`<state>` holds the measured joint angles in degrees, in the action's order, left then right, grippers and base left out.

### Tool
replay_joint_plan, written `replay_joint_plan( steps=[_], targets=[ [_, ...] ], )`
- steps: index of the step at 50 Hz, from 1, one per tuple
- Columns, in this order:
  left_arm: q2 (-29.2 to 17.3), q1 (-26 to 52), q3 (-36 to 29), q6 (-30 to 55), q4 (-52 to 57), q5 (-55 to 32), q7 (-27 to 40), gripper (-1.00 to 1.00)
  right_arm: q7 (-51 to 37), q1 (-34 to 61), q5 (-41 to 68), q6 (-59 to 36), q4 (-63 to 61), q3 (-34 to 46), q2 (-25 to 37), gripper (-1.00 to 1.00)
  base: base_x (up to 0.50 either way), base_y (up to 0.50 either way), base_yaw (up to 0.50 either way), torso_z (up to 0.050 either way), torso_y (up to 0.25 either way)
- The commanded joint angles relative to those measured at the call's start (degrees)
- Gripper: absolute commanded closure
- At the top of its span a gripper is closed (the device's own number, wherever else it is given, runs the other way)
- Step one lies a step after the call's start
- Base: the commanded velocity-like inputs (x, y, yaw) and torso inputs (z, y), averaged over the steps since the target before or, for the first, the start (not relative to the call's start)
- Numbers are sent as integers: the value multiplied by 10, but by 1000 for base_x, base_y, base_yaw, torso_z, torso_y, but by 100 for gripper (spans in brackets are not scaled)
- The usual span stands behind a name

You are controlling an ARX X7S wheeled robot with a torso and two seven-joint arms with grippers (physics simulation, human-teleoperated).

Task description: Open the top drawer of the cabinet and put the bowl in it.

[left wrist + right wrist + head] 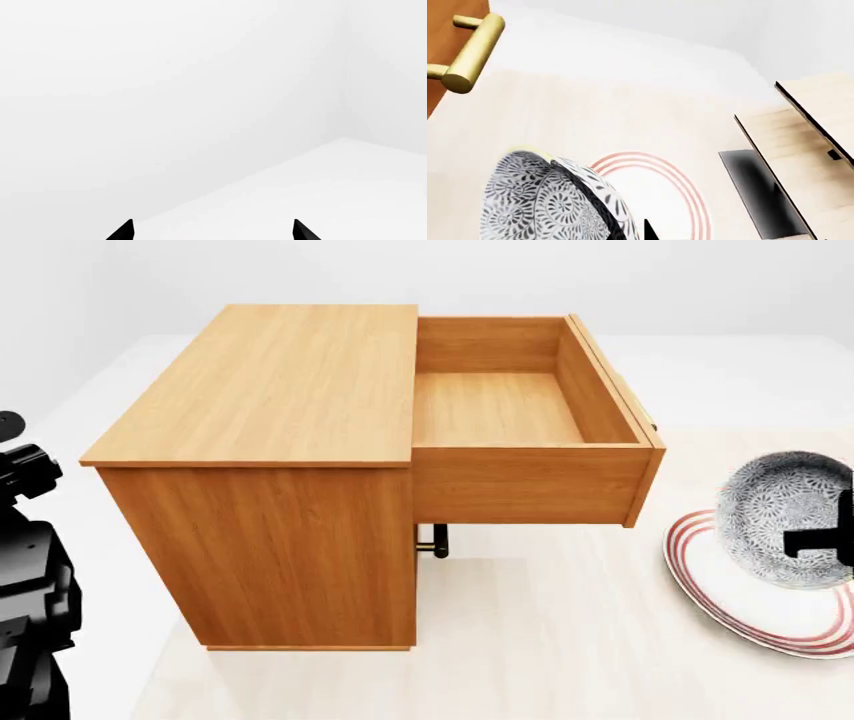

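My right pincer (817,546) grips the bowl (787,515) by its rim above the plate (747,605); swinging carelessly could clip the open top drawer (514,410).

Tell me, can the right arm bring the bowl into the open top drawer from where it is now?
Probably yes. The top drawer is pulled out and empty, and nothing stands between it and the bowl, tilted over the plate.

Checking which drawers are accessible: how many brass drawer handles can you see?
2. One brass bar handle on an orange-brown drawer front shows in the right wrist view; another handle peeks out under the open top drawer. Others may be hidden.
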<state>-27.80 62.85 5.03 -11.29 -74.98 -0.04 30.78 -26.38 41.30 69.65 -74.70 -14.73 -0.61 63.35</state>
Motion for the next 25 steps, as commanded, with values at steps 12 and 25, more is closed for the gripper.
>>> replay_joint_plan(
  steps=[12,25],
  targets=[
    [-1,1,0,-1,0,0,-6,-100,155,696,-322,8,328,489,-200,100,0,0,0,0,0],
    [-1,0,1,-3,0,1,-4,-100,247,774,-407,177,559,564,-376,100,0,0,0,0,0]
  ],
)
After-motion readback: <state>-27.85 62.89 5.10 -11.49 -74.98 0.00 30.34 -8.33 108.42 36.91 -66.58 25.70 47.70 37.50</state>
